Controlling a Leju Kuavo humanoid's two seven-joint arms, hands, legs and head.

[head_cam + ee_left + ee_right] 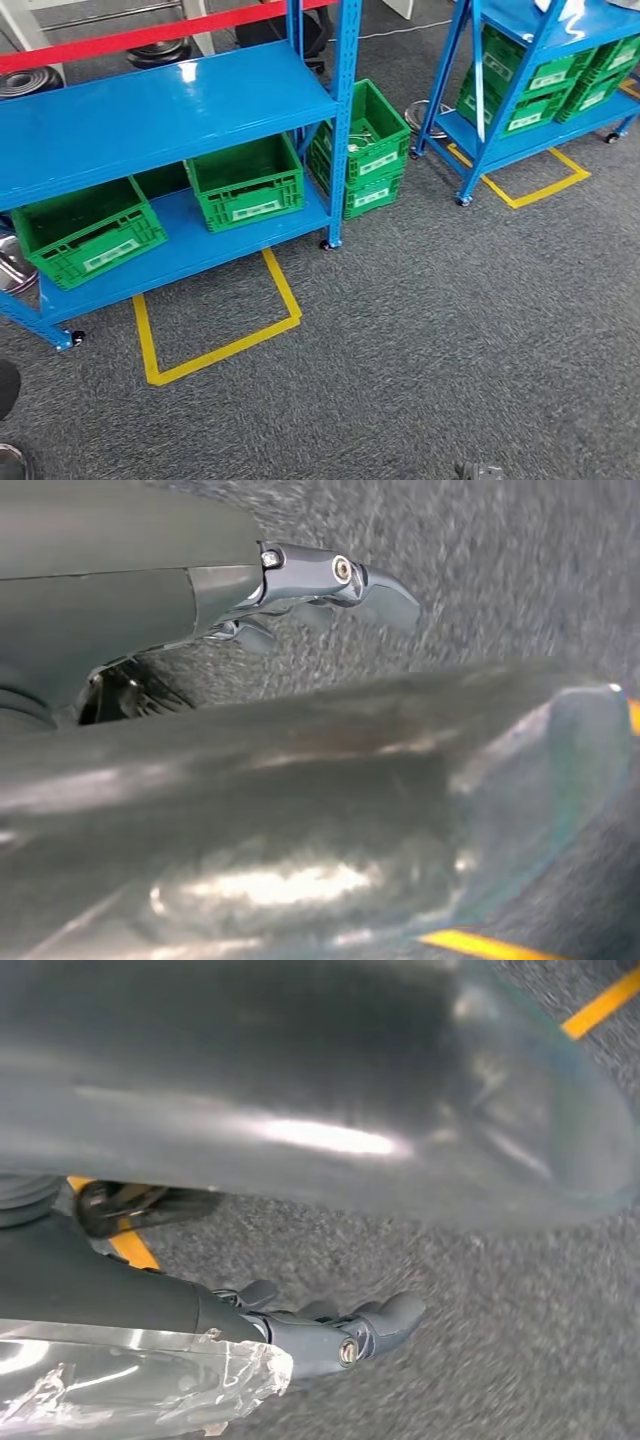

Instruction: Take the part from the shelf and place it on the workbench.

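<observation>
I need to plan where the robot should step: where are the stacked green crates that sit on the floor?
In the head view, the stacked green crates stand on the grey carpet between the two blue shelves, right beside the near shelf's right-hand post.

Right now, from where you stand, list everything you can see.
Left rack: one, blue, ahead left.
Right rack: one, blue, far right.
Shelf crates: two, green, left rack's lower shelf.
Floor crates: two, green, stacked beside left rack.
Right crates: several, green, in right rack.
Tape outlines: two, yellow, on the carpet by the racks.
Carpet: grey, floor.
Left hand: grey, fingers empty, over carpet.
Right hand: grey, fingers empty, over carpet.
</observation>
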